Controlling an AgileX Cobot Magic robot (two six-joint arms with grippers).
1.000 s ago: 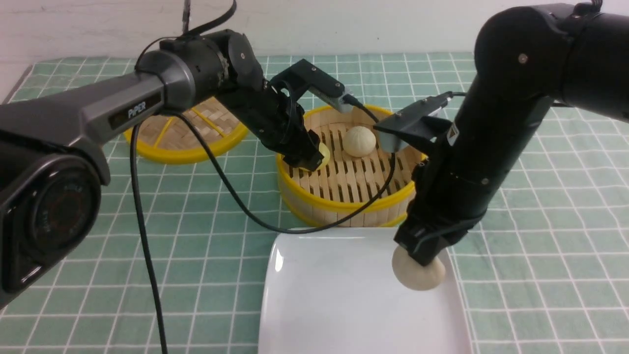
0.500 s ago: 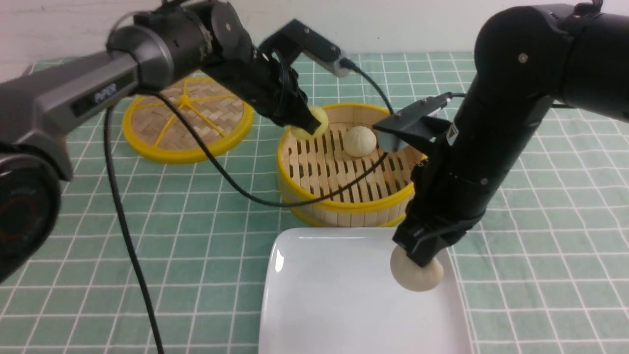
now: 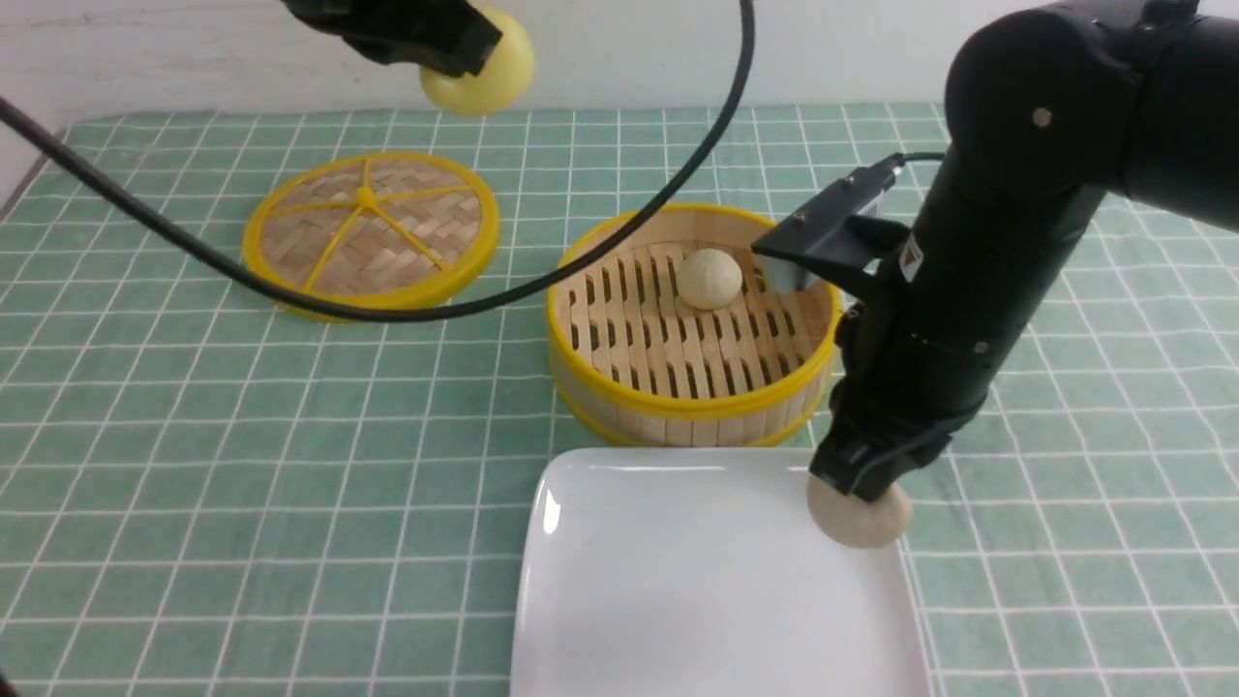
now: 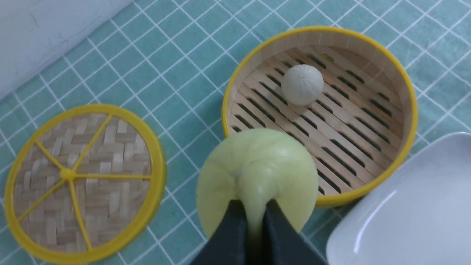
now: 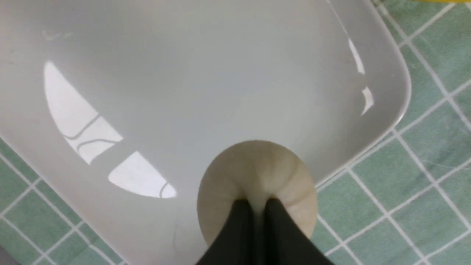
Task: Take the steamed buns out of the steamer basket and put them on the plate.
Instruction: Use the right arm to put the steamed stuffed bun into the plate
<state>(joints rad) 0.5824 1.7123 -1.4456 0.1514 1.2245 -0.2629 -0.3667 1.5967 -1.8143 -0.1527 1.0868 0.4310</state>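
While your left gripper point(image 3: 479, 53), pinched closed on the pale yellow bun point(image 3: 494, 68), has risen from the steamer basket point(image 3: 692, 402) with it, one cream bun point(image 3: 710, 279) remains inside. Your right gripper point(image 3: 857, 489), also clamped closed, holds another cream bun point(image 5: 257, 184) above the plate point(image 3: 716, 581). You have no readable writing.

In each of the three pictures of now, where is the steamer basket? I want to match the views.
Front view: the steamer basket, just above centre.
Left wrist view: upper right part of the picture.
Right wrist view: only a bit of yellow rim, top right corner.
Shared landmark: the white plate.
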